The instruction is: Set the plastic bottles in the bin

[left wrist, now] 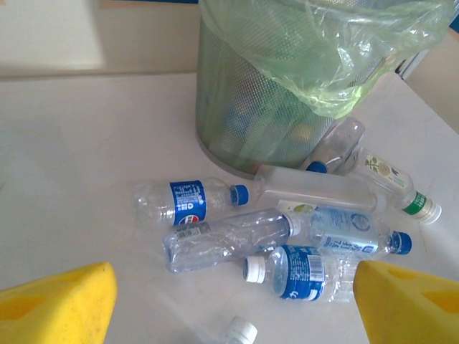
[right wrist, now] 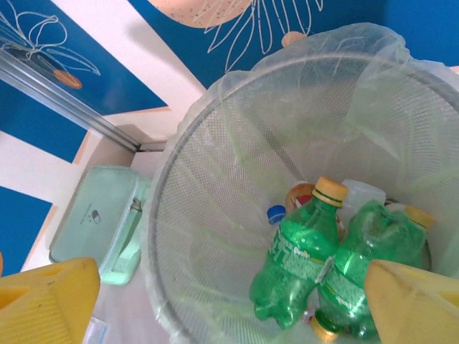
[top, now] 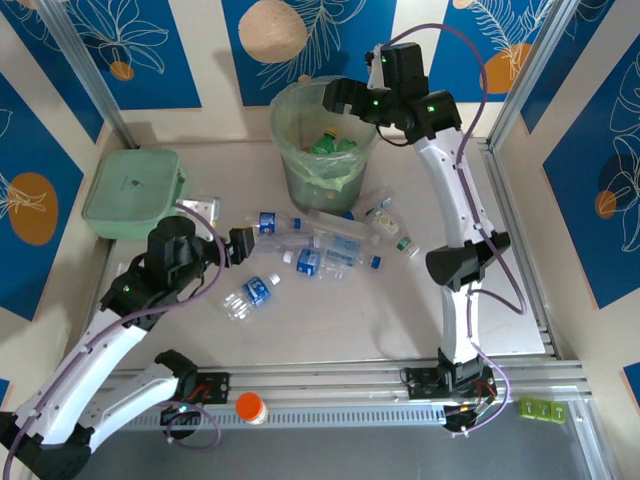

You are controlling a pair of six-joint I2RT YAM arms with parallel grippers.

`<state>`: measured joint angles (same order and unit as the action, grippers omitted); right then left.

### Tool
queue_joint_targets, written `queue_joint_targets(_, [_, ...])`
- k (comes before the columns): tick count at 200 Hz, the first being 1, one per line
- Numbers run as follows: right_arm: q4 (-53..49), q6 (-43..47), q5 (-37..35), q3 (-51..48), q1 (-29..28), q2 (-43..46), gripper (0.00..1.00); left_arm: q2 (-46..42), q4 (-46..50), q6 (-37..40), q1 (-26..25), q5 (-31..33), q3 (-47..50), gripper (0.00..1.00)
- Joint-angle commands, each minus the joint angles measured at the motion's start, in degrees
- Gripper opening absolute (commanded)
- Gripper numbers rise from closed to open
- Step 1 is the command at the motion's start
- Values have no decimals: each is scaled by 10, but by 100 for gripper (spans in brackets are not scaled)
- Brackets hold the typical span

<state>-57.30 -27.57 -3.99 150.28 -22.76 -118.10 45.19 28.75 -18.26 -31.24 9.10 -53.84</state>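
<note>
the job was partly done. the bin (top: 296, 180) stood directly under the right gripper (top: 338, 97). in the right wrist view its bagged bottom already held two green bottles (right wrist: 297, 265), with other shapes packed around them that i could not count. by my judgement the bigger share was not yet binned. roughly eight clear bottles (top: 325, 250) lay on the table (top: 330, 335) in a loose heap just ahead of the left gripper (top: 243, 243). the heap ran from its fingertips toward the foot of the bin, and a couple of bottles looked to be touching the bin's wall. a stray bottle (top: 250, 297) lay apart from the heap, close beside that gripper.

the right gripper hung spread wide above the bin's mouth. its yellow fingers (right wrist: 46, 301) sat at either edge of its own view, nothing between them and nothing touched. the left gripper was likewise spread and empty. its fingers (left wrist: 61, 301) framed the heap, and a blue-labelled bottle (left wrist: 301, 272) lay just beyond them, not gripped.
</note>
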Motion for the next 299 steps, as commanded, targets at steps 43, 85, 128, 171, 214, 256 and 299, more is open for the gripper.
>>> queue_joint_targets(43, [-39,42,-68,-184,-103,174,94,53,213,-16,4,-74,-71,89])
queue_joint_targets(85, [64,37,-6,-428,-148,339,94,87,274,-59,4,-31,-20,96])
queue_joint_targets(128, [113,21,28,-572,-155,452,94,158,221,-65,4,-76,40,99])
queue_joint_targets(171, [130,17,35,-641,-151,510,95,268,203,-79,3,-12,14,99])
queue_joint_targets(214, [138,14,60,-679,-122,533,95,360,169,-76,-5,-27,-9,99])
queue_joint_targets(256, [146,20,83,-704,-105,537,95,447,154,-55,-11,-88,-33,99])
queue_joint_targets(299, [158,17,108,-719,-94,536,95,452,145,-77,-17,-96,-10,99])
